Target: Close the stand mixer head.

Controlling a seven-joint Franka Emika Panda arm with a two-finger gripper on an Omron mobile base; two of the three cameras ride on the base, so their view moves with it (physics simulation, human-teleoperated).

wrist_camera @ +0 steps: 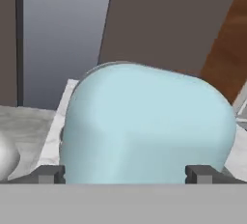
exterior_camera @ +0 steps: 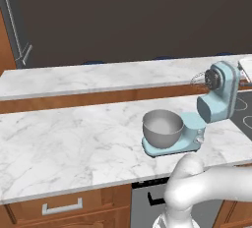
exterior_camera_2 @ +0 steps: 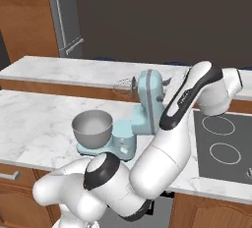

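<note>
Stand mixer head [exterior_camera: 220, 92] tilted up and back at 1 o'clock of the grey bowl [exterior_camera: 162, 127] on the table [exterior_camera: 59, 138], with fingers [wrist_camera: 48, 174] spread wide, seemingly just short of its pale shell.

1. In the right base view the arm [exterior_camera_2: 187, 99] crosses in front of the mixer head [exterior_camera_2: 149, 92] at the frame's centre, hiding the head's right side.
2. The gripper's fingertips [wrist_camera: 50, 174] sit at the bottom of the hand view, wide apart on either side of the mixer head [wrist_camera: 144, 121]; whether they touch it cannot be told.
3. The whisk [exterior_camera: 198, 79] at the right of the left base view is small, but its thin wires can be made out; in the right base view they can be made out too.
4. The stovetop [exterior_camera: 244, 111] is cut off by the right edge of the left base view.
5. Part of the arm is cropped by the hand view's left edge.
6. The drawer [exterior_camera: 59, 207] runs off the bottom of the left base view.
</note>
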